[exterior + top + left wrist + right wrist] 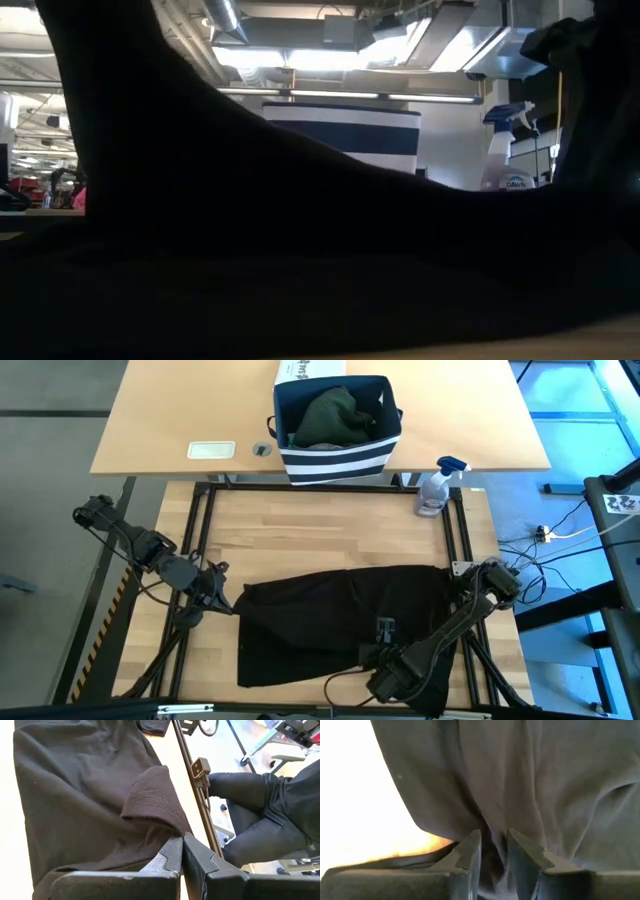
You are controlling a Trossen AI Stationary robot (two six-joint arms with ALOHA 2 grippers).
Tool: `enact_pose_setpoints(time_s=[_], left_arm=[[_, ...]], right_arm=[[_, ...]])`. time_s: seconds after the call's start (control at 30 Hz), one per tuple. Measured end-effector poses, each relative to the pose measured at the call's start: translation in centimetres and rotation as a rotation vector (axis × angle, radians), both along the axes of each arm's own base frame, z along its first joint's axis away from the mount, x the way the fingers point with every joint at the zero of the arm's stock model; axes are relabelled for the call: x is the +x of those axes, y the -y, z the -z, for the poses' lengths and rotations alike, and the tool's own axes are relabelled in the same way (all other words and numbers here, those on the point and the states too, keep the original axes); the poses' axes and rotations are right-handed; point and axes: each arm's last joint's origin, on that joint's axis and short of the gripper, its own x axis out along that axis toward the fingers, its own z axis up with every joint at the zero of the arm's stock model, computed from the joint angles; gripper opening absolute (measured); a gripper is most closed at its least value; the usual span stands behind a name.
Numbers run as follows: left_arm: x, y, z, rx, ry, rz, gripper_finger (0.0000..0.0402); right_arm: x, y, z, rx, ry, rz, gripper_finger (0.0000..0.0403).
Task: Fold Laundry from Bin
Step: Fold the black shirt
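Note:
A black garment [340,620] lies spread across the near half of the wooden table [330,530]. My left gripper [230,605] is at its left end, shut on the cloth [182,847]. My right gripper [368,657] is at its near edge toward the right, part open around a bunch of the cloth [494,845]. In the low view the garment [200,200] rises toward the left and fills most of the picture. The striped navy bin [338,430] stands on the far desk with a dark green garment [332,415] inside. My left gripper pinches a fold of the black garment beside its stitched hem [170,827], at the garment's left end, between the two shut fingers. It comes slanting down from the table's left. The cloth rises in a ridge to the fingers, and the rest lies on the table. My right gripper is part open at a gathered bunch of the garment [492,827] near its near edge, not yet pinching it, coming steeply from above. Folds run together toward the fingers. How many layers it has cannot be told. The cloth around it lies on the table.
A spray bottle [435,488] stands at the table's far right corner. A white printed box [310,370] sits behind the bin. A small white tray [211,450] lies on the far desk. Bare wood shows between the garment and the far edge.

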Motion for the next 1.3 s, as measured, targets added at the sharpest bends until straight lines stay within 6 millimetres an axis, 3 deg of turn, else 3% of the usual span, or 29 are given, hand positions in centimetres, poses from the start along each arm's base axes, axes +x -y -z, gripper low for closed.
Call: enact_pose_setpoints(time_s=[0.2,0.4,0.57,0.73,0.83,0.97,1.13,1.3], left_arm=[[0.0,0.0,0.0,0.005,0.001,0.004,0.0],[0.0,0.0,0.0,0.005,0.001,0.004,0.0],[-0.1,0.2,0.0,-0.015,-0.007,0.018,0.0],[-0.6,1.1,0.0,-0.046,-0.031,0.072,0.0],[-0.4,2.1,0.5,-0.039,-0.068,0.1,0.0],[0.1,4.0,2.9,-0.001,-0.183,0.135,0.0],[1.4,7.2,5.0,0.01,-0.197,0.206,0.0],[1.8,9.8,6.6,0.027,-0.228,0.247,0.0]], right_arm=[[-0.2,0.3,0.3,-0.047,0.012,0.006,0.0083],[-0.2,0.3,0.3,-0.05,0.009,0.004,0.0008],[-0.4,0.1,0.1,-0.033,-0.01,0.002,0.0008],[-1.1,-1.0,-1.8,-0.048,0.008,-0.024,0.0006],[-1.9,-1.4,-3.4,-0.041,0.068,-0.044,0.0003],[-2.7,-1.8,-4.5,-0.027,0.106,-0.061,0.0002],[-2.6,-2.1,-3.9,0.056,0.031,-0.072,0.0002],[-2.7,-2.4,-2.2,0.141,-0.002,-0.088,0.0001]])
